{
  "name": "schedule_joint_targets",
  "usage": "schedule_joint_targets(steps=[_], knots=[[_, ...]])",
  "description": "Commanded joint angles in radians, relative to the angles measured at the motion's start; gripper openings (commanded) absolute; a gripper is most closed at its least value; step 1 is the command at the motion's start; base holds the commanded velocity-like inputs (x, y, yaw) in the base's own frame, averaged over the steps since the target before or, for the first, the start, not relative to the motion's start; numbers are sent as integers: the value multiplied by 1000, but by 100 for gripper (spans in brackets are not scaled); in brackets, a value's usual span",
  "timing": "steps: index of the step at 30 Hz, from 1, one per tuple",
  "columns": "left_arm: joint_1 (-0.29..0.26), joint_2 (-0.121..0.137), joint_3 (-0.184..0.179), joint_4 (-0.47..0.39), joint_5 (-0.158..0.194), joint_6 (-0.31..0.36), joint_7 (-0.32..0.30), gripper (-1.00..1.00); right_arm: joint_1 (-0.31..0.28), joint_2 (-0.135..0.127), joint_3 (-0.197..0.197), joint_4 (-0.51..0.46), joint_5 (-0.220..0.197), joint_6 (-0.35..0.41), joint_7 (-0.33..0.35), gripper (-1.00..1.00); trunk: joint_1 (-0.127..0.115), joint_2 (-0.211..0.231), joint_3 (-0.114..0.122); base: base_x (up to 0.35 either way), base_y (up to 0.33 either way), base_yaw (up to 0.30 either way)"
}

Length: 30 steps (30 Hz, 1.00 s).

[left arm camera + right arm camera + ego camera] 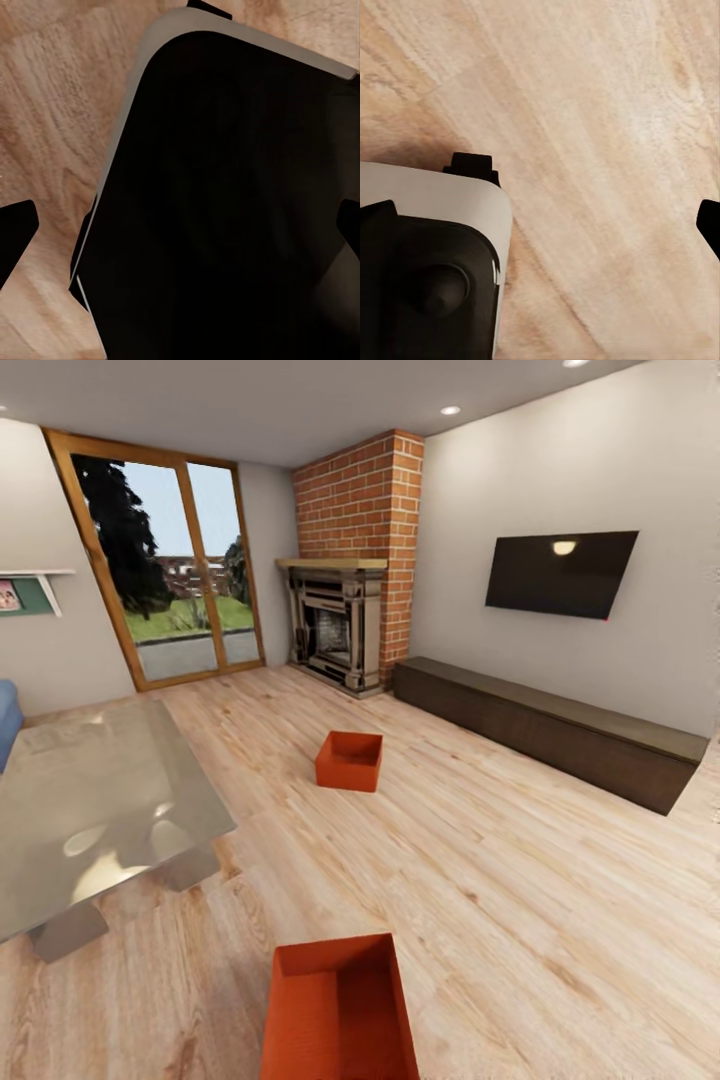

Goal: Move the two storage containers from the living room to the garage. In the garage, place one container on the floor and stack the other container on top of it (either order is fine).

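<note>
The near storage container (338, 1010) sits bottom-centre, long axis running up-frame, dead ahead; the far container (349, 760) lies mid-frame. Each tool's opening: wide.

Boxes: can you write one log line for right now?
room: living room | near box: on wood floor | far box: by fireplace | neither held

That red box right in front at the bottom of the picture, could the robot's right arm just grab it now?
Probably yes, with a reach down. The near container sits open-topped on the wood floor just ahead, nothing on or against it. The right gripper hangs over bare planks, holding nothing, fingertips wide apart.
</note>
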Motion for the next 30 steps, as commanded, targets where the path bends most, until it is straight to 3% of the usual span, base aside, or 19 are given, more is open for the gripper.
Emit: schedule_joint_targets(steps=[1, 12, 30], knots=[[0, 0, 2, -3, 3, 7, 3, 100, -1, 0, 8, 3, -9, -5, 0, 100, 0, 0, -2, 0, 0, -115], [0, 1, 1, -3, 3, 7, 3, 100, -1, -1, 8, 3, -8, -6, 1, 100, 0, 0, -20, 0, 0, -50], [0, 1, 1, -3, 3, 7, 3, 100, -1, 3, 7, 3, -8, -4, -3, 100, 0, 0, -36, 0, 0, 63]])
